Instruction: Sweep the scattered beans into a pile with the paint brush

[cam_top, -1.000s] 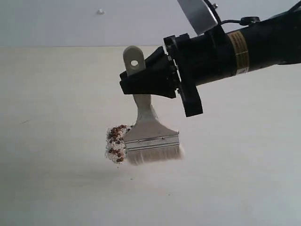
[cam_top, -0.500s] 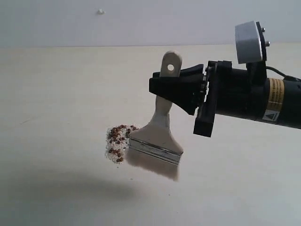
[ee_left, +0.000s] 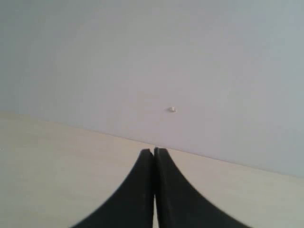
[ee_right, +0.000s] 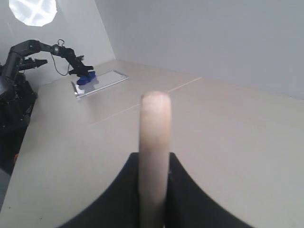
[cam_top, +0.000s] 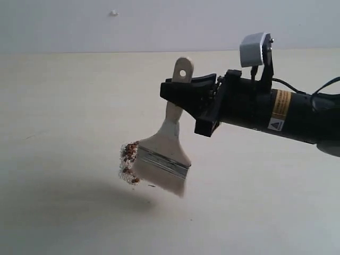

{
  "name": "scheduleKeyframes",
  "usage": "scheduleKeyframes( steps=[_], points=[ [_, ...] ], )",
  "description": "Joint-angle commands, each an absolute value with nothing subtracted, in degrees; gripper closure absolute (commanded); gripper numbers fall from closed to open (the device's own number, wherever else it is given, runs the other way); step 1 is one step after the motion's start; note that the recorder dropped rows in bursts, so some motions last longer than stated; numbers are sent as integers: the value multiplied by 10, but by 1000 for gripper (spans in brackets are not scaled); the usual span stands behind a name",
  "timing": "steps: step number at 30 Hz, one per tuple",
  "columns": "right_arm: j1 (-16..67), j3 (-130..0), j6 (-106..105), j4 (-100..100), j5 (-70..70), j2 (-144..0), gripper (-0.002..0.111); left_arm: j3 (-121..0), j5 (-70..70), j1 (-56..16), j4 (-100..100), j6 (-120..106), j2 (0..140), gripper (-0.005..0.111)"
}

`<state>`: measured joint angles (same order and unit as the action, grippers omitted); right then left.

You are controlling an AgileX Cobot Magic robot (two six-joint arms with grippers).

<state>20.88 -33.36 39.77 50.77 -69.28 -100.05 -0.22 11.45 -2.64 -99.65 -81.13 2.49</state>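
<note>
The beans [cam_top: 128, 160] lie in a small reddish-brown heap mixed with white crumbs, left of centre on the pale table [cam_top: 64, 106] in the exterior view. The paint brush [cam_top: 163, 155] hangs tilted, its cream bristles just right of the heap and partly hiding it. My right gripper [cam_top: 175, 93] is shut on the brush's white handle [ee_right: 154, 142] just below the hole. In the left wrist view my left gripper [ee_left: 154, 151] is shut and empty over bare table; it does not show in the exterior view.
A tiny white speck [cam_top: 113, 13] marks the grey back wall. In the right wrist view another black robot arm [ee_right: 28, 52] and a flat plate with a blue object [ee_right: 90, 80] stand at the table's far end.
My right arm has swung and shifted right with the brush. The brush has tilted, its bristles now pointing down-left, and it covers more of the bean heap.
</note>
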Motion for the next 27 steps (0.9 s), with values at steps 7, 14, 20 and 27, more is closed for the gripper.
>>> scheduleKeyframes(
  steps=[7, 14, 20, 27],
  points=[
    [290, -408, 437, 421, -609, -1008, 108, 0, 117, -29, -999, -812, 21, 107],
    [347, -438, 428, 343, -530, -1008, 108, 0, 117, -29, -999, -812, 21, 107],
    [360, -438, 402, 308, -539, -1021, 108, 0, 117, -29, -999, -812, 21, 107],
    [360, -438, 370, 308, -568, -1075, 108, 0, 117, -29, -999, -812, 21, 107]
  ],
)
